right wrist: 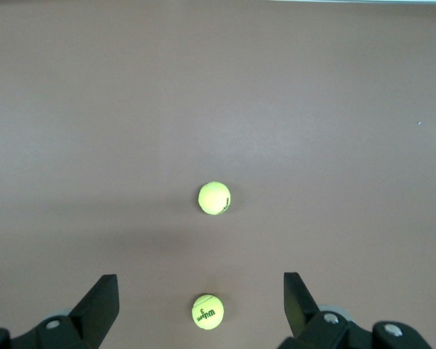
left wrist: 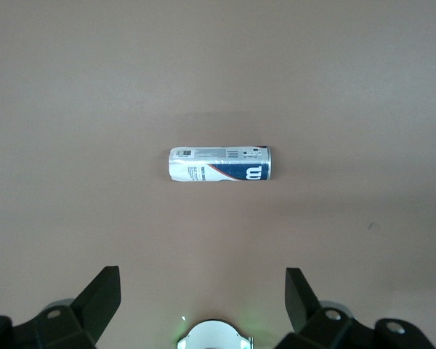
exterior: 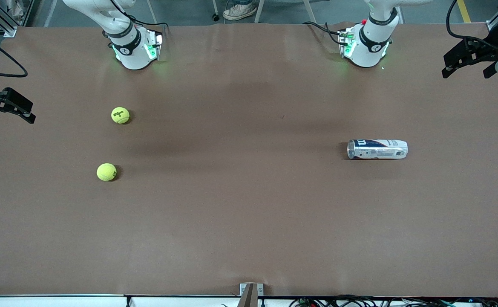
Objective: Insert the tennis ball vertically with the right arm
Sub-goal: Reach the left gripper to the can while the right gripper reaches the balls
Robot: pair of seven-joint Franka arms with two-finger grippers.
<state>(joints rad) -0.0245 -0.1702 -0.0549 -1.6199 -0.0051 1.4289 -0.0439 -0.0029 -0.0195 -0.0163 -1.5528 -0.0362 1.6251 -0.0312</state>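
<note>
Seeing both arms parked high w/ nothing held. Left gripper (left wrist: 200,305) hangs over the desk (exterior: 249,221) above the can (exterior: 377,149), jaws spread wide; can lies on its side, mid-right of the front frame. Right gripper (right wrist: 200,309) also wide open, over two tennis balls at mid-left of the frame: ball w/ logo (exterior: 120,115) farther from front cam, second ball (exterior: 106,172) nearer, well apart from the can.
</note>
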